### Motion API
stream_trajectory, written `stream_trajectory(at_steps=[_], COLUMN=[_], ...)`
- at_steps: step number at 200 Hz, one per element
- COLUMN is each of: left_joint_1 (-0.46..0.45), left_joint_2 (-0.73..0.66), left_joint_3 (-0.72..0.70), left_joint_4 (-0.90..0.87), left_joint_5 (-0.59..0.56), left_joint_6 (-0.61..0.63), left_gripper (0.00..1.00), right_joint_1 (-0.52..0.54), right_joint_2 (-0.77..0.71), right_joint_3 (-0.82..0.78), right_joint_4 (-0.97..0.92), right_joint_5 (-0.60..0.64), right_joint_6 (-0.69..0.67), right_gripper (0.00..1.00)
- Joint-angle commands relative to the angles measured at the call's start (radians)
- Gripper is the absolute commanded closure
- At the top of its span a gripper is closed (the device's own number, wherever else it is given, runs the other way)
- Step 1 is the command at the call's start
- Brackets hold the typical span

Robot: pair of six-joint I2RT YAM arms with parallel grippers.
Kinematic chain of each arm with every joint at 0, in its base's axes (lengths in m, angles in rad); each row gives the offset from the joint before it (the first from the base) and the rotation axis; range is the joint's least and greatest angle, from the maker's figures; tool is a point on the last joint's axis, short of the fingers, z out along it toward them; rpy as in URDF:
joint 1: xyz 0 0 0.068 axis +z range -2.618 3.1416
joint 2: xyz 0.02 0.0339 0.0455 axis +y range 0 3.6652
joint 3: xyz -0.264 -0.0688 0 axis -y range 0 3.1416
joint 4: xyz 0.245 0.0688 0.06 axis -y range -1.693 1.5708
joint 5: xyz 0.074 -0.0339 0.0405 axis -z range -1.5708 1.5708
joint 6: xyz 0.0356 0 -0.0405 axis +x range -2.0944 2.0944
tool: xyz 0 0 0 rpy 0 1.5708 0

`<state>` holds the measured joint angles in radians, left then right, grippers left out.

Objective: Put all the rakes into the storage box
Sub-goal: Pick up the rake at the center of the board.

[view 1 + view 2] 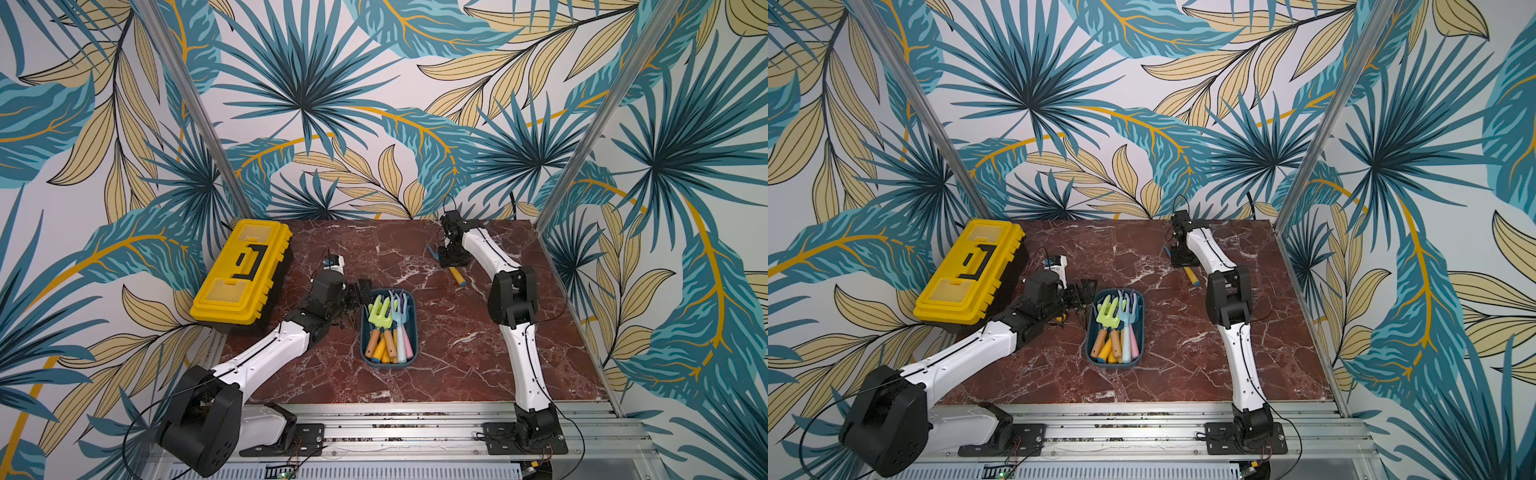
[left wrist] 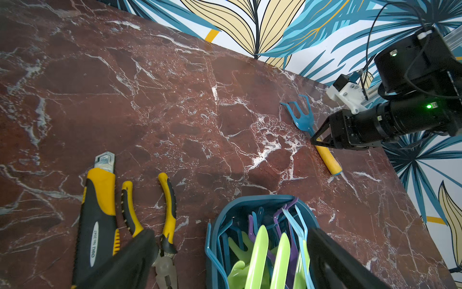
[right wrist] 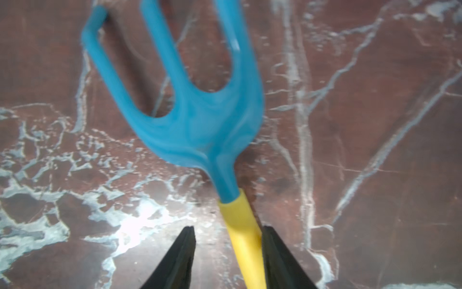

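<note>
The rake (image 1: 457, 275) (image 1: 1192, 275) has a blue three-pronged head and a yellow handle, and it lies flat on the marble at the back right. My right gripper (image 1: 451, 262) (image 2: 315, 139) (image 3: 228, 229) points down over the top of the handle, jaws apart. In the right wrist view one finger touches the rake (image 3: 200, 120) and a gap remains on the other side. The storage box (image 1: 388, 365) (image 1: 1113, 364) (image 2: 225, 212), a dark teal tub, holds several coloured rakes. My left gripper (image 1: 363, 291) (image 1: 1086, 289) (image 2: 231, 237) hangs wide open and empty at the box's far left corner.
A yellow toolbox (image 1: 243, 270) (image 1: 971, 270) stands at the back left. A utility knife (image 2: 97, 212) and yellow-handled pliers (image 2: 167, 212) lie on the marble table (image 1: 457, 353) left of the box, under my left arm. Patterned walls close in the back and sides.
</note>
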<state>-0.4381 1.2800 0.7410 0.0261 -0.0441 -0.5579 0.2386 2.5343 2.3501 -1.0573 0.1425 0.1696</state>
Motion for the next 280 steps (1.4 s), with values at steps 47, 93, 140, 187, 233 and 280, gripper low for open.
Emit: stream_trajectory(at_steps=[47, 93, 140, 187, 233, 280], left_joint_1=[0.006, 0.006, 0.007, 0.006, 0.006, 0.007], left_joint_2=[-0.021, -0.025, -0.015, -0.038, -0.043, -0.052], left_joint_3=[-0.033, -0.034, -0.035, -0.040, -0.041, -0.044], left_joint_4=[0.011, 0.012, 0.012, 0.007, 0.000, 0.003], left_joint_5=[-0.007, -0.007, -0.042, -0.056, -0.054, -0.046], left_joint_6=[0.004, 0.001, -0.008, -0.010, -0.014, -0.026], left_gripper=[0.00, 0.00, 0.00, 0.00, 0.00, 0.00], right_joint_1=[0.005, 0.005, 0.036, 0.104, 0.142, 0.205], right_joint_2=[0.047, 0.101, 0.064, -0.152, -0.447, -0.719], right_joint_3=[0.043, 0.087, 0.040, -0.134, -0.475, -0.788], right_joint_4=[-0.065, -0.066, -0.064, 0.003, 0.185, 0.341], right_joint_5=[-0.001, -0.007, -0.014, -0.034, -0.136, -0.262], right_joint_6=[-0.014, 0.004, 0.032, 0.065, 0.165, 0.274], right_gripper=[0.52, 0.53, 0.69, 0.84, 0.87, 0.88])
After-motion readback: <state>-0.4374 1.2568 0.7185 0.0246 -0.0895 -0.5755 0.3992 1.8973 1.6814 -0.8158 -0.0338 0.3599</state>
